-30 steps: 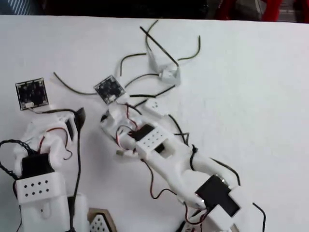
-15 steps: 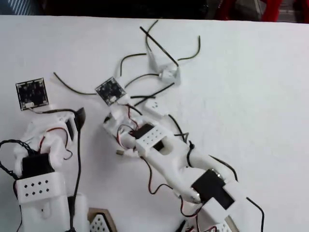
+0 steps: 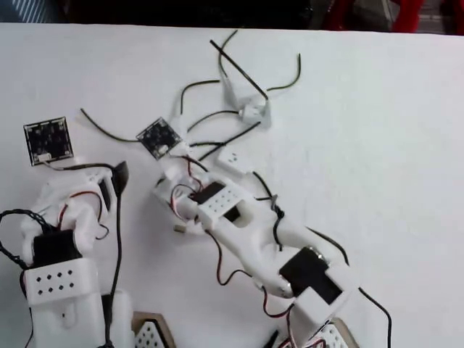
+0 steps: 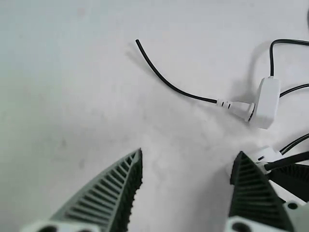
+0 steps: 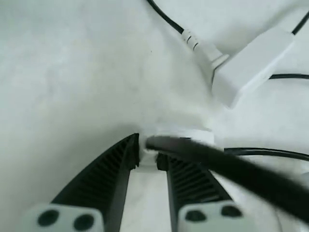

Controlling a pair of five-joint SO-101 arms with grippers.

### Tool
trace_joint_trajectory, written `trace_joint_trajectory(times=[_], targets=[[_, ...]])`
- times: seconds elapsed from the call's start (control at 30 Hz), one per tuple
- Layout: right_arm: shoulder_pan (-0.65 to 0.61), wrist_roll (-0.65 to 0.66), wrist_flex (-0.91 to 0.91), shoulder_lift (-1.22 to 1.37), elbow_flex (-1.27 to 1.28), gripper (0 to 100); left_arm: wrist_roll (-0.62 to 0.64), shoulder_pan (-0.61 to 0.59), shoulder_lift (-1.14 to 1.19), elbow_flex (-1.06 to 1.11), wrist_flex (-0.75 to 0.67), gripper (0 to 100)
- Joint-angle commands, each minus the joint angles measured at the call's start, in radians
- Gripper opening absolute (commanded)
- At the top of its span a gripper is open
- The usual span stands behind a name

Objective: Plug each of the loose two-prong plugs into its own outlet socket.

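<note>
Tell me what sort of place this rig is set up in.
Most likely a robotics lab or test bench. The left arm and right arm, with exposed wiring, stand on a plain white table. Short black cords and a white outlet socket lie about like practice props.

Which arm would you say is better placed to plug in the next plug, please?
The right: the right gripper has its fingers shut on a white plug near an outlet block; the left gripper is open and empty over the table.
</note>
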Motion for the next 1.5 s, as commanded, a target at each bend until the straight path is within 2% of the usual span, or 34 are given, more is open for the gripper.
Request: trace_joint_trajectory(times=[0.0,0.27,0.47,0.53,0.7,0.87,0.9,0.97,1.07,1.23,1.47], targets=[[-0.016,0.057,0.021,0.051,-0.031,1.7,0.008,-0.013,-0.027,-0.005,-0.02,29],[0.044,0.054,0.012,-0.068,-0.049,3.0,0.008,-0.015,-0.027,-0.005,-0.02,29],[0.084,0.051,0.041,-0.202,-0.012,25.5,0.006,-0.015,-0.027,-0.005,-0.02,29],[0.077,0.052,0.073,-0.277,0.023,27.4,0.006,-0.015,-0.027,-0.005,-0.02,29],[0.064,0.057,0.128,-0.516,0.152,22.4,0.006,-0.015,-0.027,-0.005,-0.02,29],[0.065,0.058,0.133,-0.631,0.295,2.5,0.006,-0.015,-0.027,-0.005,-0.02,29],[0.065,0.058,0.133,-0.625,0.308,1.0,0.006,-0.015,-0.027,-0.005,-0.02,29],[0.065,0.058,0.133,-0.588,0.318,4.2,0.006,-0.015,-0.027,-0.005,-0.02,29],[0.064,0.058,0.11,-0.487,0.293,1.9,0.006,-0.015,-0.027,-0.005,-0.02,29],[0.045,0.058,-0.033,-0.249,0.227,1.8,0.006,-0.015,-0.027,-0.005,-0.02,29],[0.018,0.058,-0.073,0.012,0.037,1.9,0.006,-0.015,-0.027,-0.005,-0.02,29]])
